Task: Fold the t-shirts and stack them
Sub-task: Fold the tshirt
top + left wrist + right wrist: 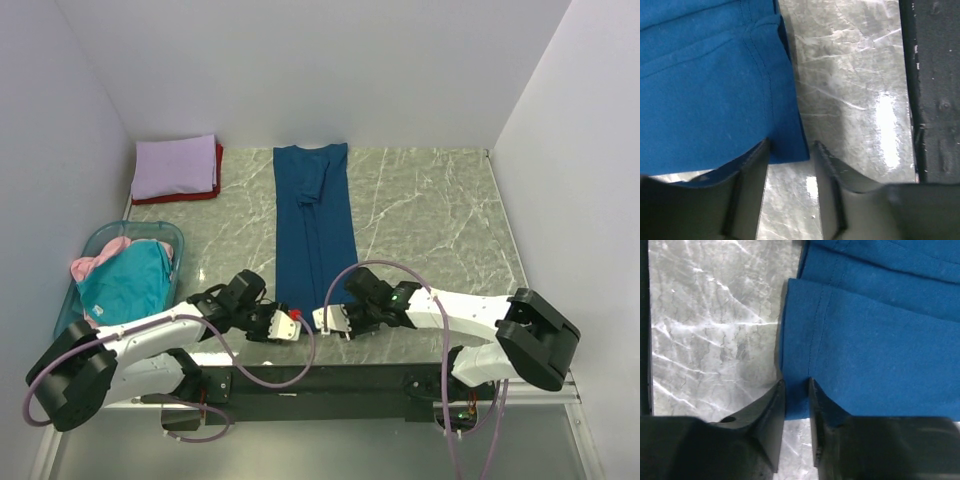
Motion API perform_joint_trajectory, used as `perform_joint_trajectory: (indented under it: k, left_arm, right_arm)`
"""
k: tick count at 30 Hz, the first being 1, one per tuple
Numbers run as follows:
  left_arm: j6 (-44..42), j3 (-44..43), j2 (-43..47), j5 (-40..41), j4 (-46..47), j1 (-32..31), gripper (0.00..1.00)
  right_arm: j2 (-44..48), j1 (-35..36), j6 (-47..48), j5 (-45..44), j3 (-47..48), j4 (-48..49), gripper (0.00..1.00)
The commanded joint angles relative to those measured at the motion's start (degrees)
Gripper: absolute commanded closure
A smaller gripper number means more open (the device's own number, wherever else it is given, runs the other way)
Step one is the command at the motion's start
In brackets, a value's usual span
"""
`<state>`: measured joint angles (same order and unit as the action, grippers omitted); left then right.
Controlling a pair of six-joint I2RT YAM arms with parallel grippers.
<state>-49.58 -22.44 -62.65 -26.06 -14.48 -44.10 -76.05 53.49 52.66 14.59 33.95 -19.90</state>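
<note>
A dark blue t-shirt [315, 220] lies folded into a long narrow strip down the middle of the table. My two grippers sit at its near end. The left gripper [288, 322] is open; in the left wrist view [791, 146] the shirt's [705, 90] near left corner lies flat between its fingers, unpinched. The right gripper [328, 320] stands at the near right corner. Its jaws [796, 382] are narrow but apart, straddling the hemmed edge of the shirt [880, 355], which still lies flat. A lavender t-shirt [177, 165] lies folded on a red t-shirt [218, 168] at the back left.
A translucent blue basket [175, 235] at the left edge holds a teal t-shirt [130, 280] and a pink t-shirt [95, 265]. White walls close the table on three sides. The table's black near edge [935, 75] runs just on the near side of the grippers.
</note>
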Motion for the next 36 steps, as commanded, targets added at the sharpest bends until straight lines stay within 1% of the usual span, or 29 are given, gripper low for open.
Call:
perform_joint_trajectory:
  k: [1, 2, 3, 4, 5, 6, 7, 8, 10, 12, 13, 16, 21, 23, 25, 28, 32, 36]
  left_arm:
    - [-1.57, 0.11, -3.08, 2.59, -1.16, -0.29, 0.55]
    - [-1.4, -0.06, -3.52, 2.42, -1.08, -0.29, 0.58]
    - [-1.66, -0.76, -4.4, 2.51, -1.77, -0.29, 0.66]
    - [-1.66, -1.11, -4.76, 2.42, -2.3, -0.29, 0.71]
    - [-1.66, -1.55, -4.93, 2.33, -2.65, -0.29, 0.75]
    - [-1.31, -2.25, -4.93, 2.51, -3.18, -0.29, 0.83]
    - [-1.22, -2.61, -4.76, 2.25, -3.53, -0.29, 0.86]
    - [-1.04, -3.4, -4.41, 1.99, -4.06, -0.29, 0.91]
    - [-0.69, -4.89, -3.71, 1.28, -7.3, -0.29, 0.95]
    - [0.27, -8.04, -2.75, -1.7, -11.52, -0.9, 0.99]
    - [0.97, -8.76, -2.22, -2.49, -14.32, -1.16, 1.0]
    - [2.03, -10.08, 1.12, -5.48, -18.2, -1.43, 1.0]
    - [3.7, -10.26, 4.38, -4.18, -18.57, -1.17, 1.0]
    - [3.53, -11.74, 4.47, -4.26, -18.3, 1.01, 1.0]
    - [2.04, -13.33, 3.42, -4.96, -18.39, 3.22, 1.0]
    - [-1.38, -17.71, 0.0, -5.66, -17.52, 10.06, 1.0]
    - [-4.82, -22.11, -5.8, -6.63, -15.49, 14.12, 1.0]
    - [-6.92, -25.55, -12.74, -7.6, -10.67, 18.69, 1.0]
  right_arm:
    - [-3.05, 0.38, 0.42, -2.46, -1.26, -1.63, 0.71]
    - [-3.22, 0.38, -0.01, -2.63, -1.35, -1.55, 0.73]
    - [-3.23, 0.3, -0.37, -2.98, -1.43, -1.28, 0.76]
    - [-3.23, 0.21, -1.07, -2.99, -1.26, -1.37, 0.83]
    - [-3.05, 0.21, -1.42, -3.25, -1.26, -1.46, 0.85]
    - [-2.88, 0.21, -1.95, -3.16, -0.91, -1.46, 0.89]
    - [-2.53, 0.21, -2.73, -2.99, -0.56, -2.41, 0.9]
    - [-1.57, 0.29, -3.26, -2.99, 0.05, -2.86, 0.92]
    - [0.02, 0.38, -4.41, -2.38, 0.76, -3.74, 0.96]
    - [2.83, 0.73, -6.25, -1.67, 2.33, -6.19, 0.99]
    - [4.93, 0.99, -7.48, -1.06, 2.69, -7.77, 1.0]
    - [9.41, 1.44, -9.24, 0.0, 3.48, -10.32, 1.0]
    - [11.1, 1.09, -8.9, 0.18, 5.51, -12.01, 1.0]
    - [10.75, 0.04, -7.41, 0.26, 6.47, -11.65, 1.0]
    - [9.44, -2.25, -5.22, 0.35, 7.61, -11.65, 1.0]
    - [6.63, -6.29, -1.78, 0.61, 11.82, -11.22, 1.0]
    - [0.92, -11.56, 2.08, 1.58, 18.15, -10.95, 1.0]
    - [-4.53, -15.52, 6.91, 2.37, 23.69, -10.42, 1.0]
